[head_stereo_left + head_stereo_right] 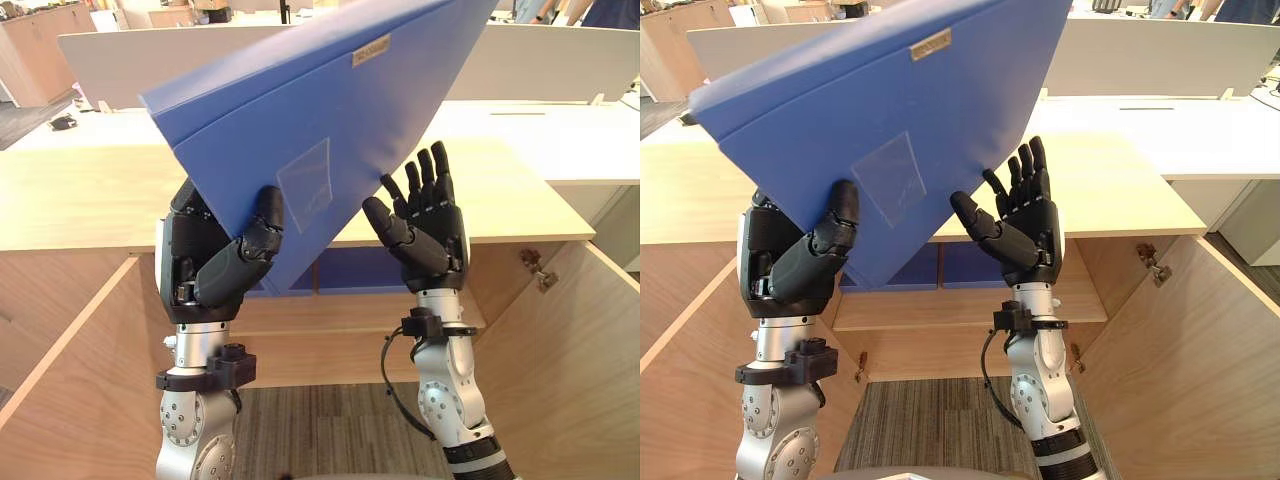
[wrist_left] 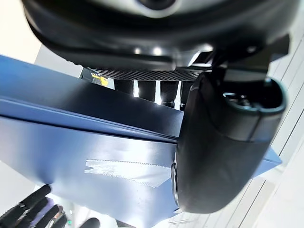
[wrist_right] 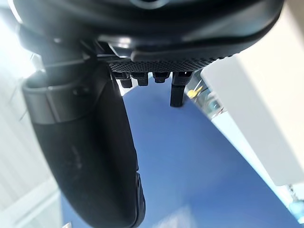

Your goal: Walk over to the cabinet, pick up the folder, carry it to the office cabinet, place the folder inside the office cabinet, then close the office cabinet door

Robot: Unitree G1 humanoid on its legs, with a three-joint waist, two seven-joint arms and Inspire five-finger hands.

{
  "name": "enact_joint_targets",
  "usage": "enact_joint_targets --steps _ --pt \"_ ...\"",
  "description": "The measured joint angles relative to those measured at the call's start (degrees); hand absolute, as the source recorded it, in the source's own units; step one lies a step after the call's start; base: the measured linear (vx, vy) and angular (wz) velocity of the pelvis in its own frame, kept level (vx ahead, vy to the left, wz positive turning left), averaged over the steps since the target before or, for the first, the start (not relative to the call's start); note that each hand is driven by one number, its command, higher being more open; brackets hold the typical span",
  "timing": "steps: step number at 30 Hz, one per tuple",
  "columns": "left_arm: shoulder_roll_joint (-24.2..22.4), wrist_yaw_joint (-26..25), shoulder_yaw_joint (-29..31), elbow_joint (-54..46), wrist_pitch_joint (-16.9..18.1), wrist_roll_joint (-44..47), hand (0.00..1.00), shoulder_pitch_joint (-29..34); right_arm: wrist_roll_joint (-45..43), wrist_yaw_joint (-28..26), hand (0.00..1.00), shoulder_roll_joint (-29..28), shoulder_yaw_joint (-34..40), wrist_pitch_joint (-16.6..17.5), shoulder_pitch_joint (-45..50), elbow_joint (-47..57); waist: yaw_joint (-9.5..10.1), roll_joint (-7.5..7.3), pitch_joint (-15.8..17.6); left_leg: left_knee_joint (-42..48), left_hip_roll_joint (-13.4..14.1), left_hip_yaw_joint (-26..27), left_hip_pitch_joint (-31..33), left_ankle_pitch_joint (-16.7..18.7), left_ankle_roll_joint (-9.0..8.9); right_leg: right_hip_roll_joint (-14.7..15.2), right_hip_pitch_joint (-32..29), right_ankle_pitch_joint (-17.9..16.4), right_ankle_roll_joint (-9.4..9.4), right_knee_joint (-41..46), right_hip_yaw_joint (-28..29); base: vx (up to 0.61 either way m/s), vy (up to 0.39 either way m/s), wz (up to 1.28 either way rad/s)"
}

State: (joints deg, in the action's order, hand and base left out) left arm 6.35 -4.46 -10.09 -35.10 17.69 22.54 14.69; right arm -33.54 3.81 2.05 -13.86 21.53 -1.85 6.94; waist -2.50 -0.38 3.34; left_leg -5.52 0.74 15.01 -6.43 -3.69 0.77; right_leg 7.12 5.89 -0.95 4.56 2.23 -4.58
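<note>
Folder point(image 1: 300, 110) hangs tilted, pinched by left hand point(image 1: 205, 255) above the open wooden cabinet point(image 1: 90, 190). Right hand point(image 1: 435, 230) stands open-fingered beside it; white desks point(image 1: 540, 125) lie far behind.

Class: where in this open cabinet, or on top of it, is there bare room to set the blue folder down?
Free: the cabinet top left of the folder, and the front of the shelf between the open doors. Crowded: its back, where blue items stand, and the middle, where the left hand grips the folder beside the open right hand.
</note>
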Motion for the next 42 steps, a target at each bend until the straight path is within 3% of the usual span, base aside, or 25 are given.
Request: enact_joint_targets --steps 9,23,41,42 --pt "-0.2 -1.9 -1.8 -1.7 0.1 -5.7 0.0 -1.0 2.1 3.4 1.0 -1.2 -0.8 -3.2 0.3 -5.6 0.08 0.23 -0.2 0.0 -0.2 0.1 0.4 -0.8 0.04 -0.1 -0.6 -0.2 -0.36 -0.5 -0.1 -0.01 0.002 0.0" --pt "-0.3 -1.5 -2.2 -2.5 0.2 -5.4 0.0 -1.5 -12.6 -4.0 1.0 -0.8 -5.1 -4.6 0.4 -10.0 0.21 -0.26 -1.2 0.0 -0.2 0.1 0.6 -0.9 -0.09 -0.1 -0.7 0.0 -0.06 -0.8 0.0 0.0 0.0 0.0" --pt "-3.8 1.4 -0.5 6.1 1.6 7.2 0.0 0.2 -17.0 -6.0 1.0 -2.1 -5.5 -4.2 -3.7 -7.3 1.79 -1.06 -2.9 0.0 0.0 -0.6 1.9 -1.2 -0.15 -0.3 -1.5 0.1 0.04 -0.9 -0.6 0.0 0.001 0.01" --pt "-4.3 1.7 -0.3 6.4 1.6 8.6 0.0 0.6 -17.0 -6.0 0.0 -2.7 -5.2 -3.7 -4.6 -6.9 1.8 -1.09 -2.9 0.0 -0.1 -0.6 2.0 -1.2 -0.15 -0.3 -1.5 0.1 0.04 -0.9 -0.6 0.0 0.0 0.0"
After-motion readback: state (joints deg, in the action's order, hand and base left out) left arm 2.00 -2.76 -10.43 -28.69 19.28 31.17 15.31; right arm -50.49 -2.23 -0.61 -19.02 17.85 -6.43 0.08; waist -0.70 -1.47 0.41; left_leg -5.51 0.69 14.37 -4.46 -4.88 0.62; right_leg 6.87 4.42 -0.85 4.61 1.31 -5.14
